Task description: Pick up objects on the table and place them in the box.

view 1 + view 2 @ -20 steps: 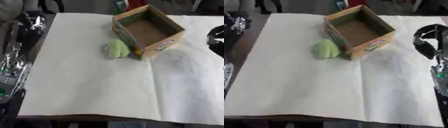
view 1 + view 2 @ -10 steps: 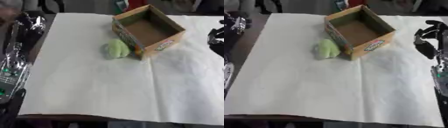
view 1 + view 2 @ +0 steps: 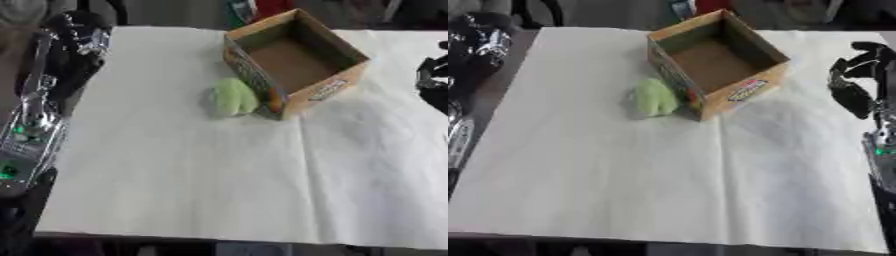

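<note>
I am seeing my right hand (image 3: 857, 82) almost whole only in the right eye view, fingers curling, holding nothing. My left hand (image 3: 77, 37) is starting to move at the desk's (image 3: 175, 190) left edge; fingers: cannot tell. One green plush object (image 3: 232, 96) is lying against one open cardboard box (image 3: 297, 62).

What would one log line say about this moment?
green object: on table, beside box | box: empty | left hand: moving | right hand: idle

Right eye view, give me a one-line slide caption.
Empty cardboard box on white paper, green object beside it, right hand curled at the table edge.
</note>
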